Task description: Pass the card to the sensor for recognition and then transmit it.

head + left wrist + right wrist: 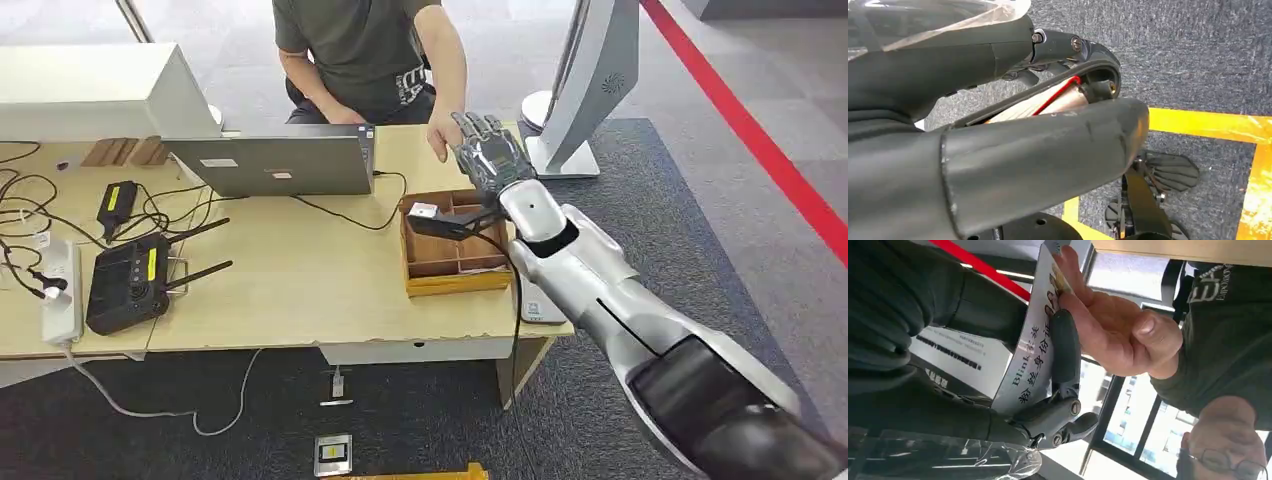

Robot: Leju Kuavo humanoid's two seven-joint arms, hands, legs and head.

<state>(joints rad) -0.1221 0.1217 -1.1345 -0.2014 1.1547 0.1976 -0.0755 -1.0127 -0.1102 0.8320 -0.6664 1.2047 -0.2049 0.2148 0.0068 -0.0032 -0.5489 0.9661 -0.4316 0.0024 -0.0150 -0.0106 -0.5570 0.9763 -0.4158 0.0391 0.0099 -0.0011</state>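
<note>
My right hand (490,155) reaches over the table's far edge toward a seated person. It holds a white card (1033,355) printed with black characters, pinned under its dark thumb (1065,347). The person's hand (1113,330) grasps the card's other end, so both hold it. From the head view the person's hand (440,135) meets mine at the desk edge, with the card hidden behind my hand. A black device with a white top (432,218) juts from my right wrist over the wooden tray (455,280). My left hand (1048,160) hangs over the floor, fingers apart and holding nothing.
On the wooden table (300,290) are a grey laptop (275,165), a black controller with antennas (130,285), a power strip (60,290) and loose cables. A white stand (590,90) rises right of the person. Yellow tape (1208,127) marks the grey carpet.
</note>
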